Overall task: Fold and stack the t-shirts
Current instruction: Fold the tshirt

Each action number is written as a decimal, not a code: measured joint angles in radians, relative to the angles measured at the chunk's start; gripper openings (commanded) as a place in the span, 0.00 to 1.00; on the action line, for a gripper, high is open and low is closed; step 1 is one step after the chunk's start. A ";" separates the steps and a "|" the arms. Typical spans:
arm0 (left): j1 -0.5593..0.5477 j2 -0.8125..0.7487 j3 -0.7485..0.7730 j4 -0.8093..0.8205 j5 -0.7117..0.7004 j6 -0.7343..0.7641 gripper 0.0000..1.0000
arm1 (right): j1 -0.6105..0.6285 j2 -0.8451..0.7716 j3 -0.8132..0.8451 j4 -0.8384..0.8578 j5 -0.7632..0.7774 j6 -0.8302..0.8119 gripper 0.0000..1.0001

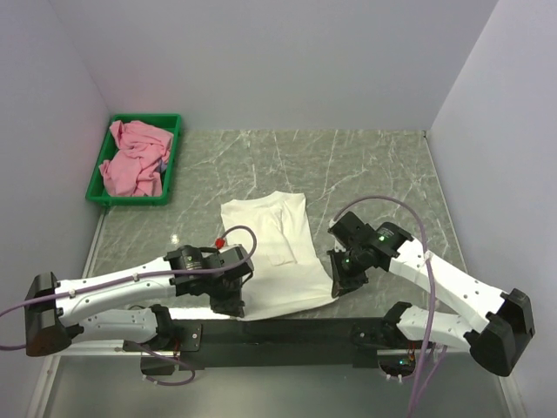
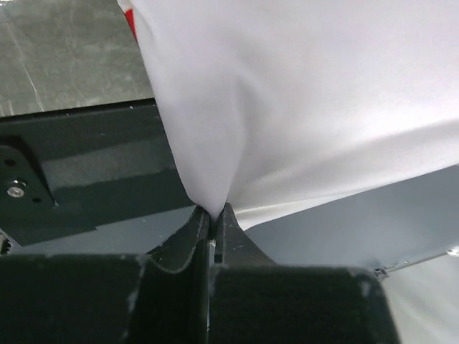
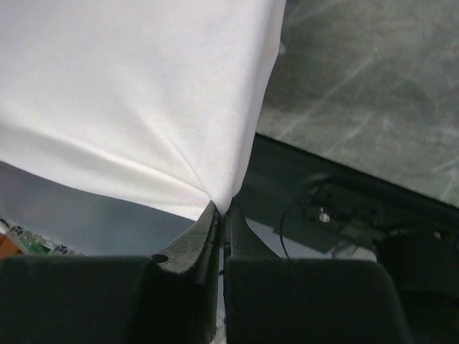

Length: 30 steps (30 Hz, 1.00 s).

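At the near edge of the table, just past the black mounting bar (image 1: 287, 329) that carried both arm bases, the two grippers held up the near hem of the white t-shirt (image 1: 274, 252). The left gripper (image 2: 213, 211) had its jaws pressed together on the shirt's near-left corner. In its wrist view the cloth ran up out of the pinch in a narrow gather and then spread wide above the bar. The right gripper (image 3: 221, 209) was likewise clamped on the near-right corner, with creases fanning out from between its fingertips. The hem between the two pinches ran close along the bar. From there the white t-shirt stretched away from the arms across the grey marbled table (image 1: 374, 165), its far part lying flat and its near part lifted off the table, in a rough rectangle, narrower at its far end than at its near end. A small sliver of red (image 1: 220, 239) showed at its left edge, just beside the left wrist. No print was otherwise visible on the upper face. Well apart from all this, at the far left corner of the table by the wall, stood a green tray (image 1: 172, 170), and inside it lay the pink t-shirt (image 1: 135, 161), crumpled in a loose heap that filled most of the tray.
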 measured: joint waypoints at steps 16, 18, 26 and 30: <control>0.483 0.045 0.131 0.011 -0.025 0.215 0.01 | -0.119 0.313 0.452 -0.095 0.034 -0.114 0.00; 0.531 0.074 0.138 0.038 -0.020 0.255 0.01 | -0.140 0.362 0.502 -0.092 0.028 -0.134 0.00; 0.657 0.154 0.185 0.103 -0.004 0.360 0.01 | -0.203 0.518 0.681 -0.089 0.008 -0.194 0.00; 0.704 0.178 0.205 0.135 0.001 0.391 0.01 | -0.224 0.573 0.745 -0.086 -0.004 -0.212 0.00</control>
